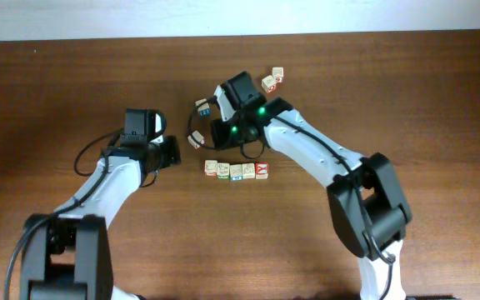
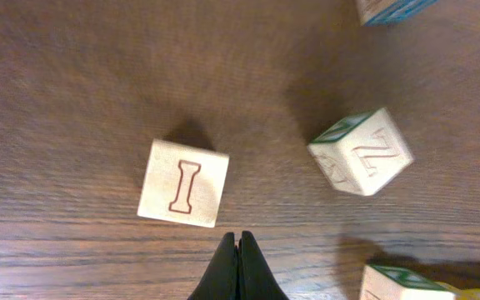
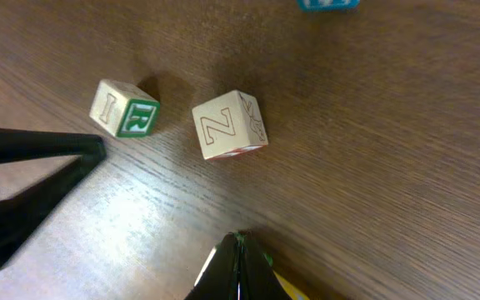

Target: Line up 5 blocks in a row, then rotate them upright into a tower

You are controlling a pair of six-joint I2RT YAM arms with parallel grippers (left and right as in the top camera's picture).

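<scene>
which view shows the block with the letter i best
Left wrist: the I block sits large near centre, its letter face square to the camera. Right wrist shows it smaller and angled, with a green R side. Overhead, I cannot pick it out.

Bare table (image 1: 223, 242) along front edge, block row (image 1: 237, 171) just beside right arm (image 1: 307, 150)

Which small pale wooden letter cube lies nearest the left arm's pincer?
The cube with the red-outlined I on top, just ahead of the left gripper; the green-sided Z cube sits farther off.
</scene>
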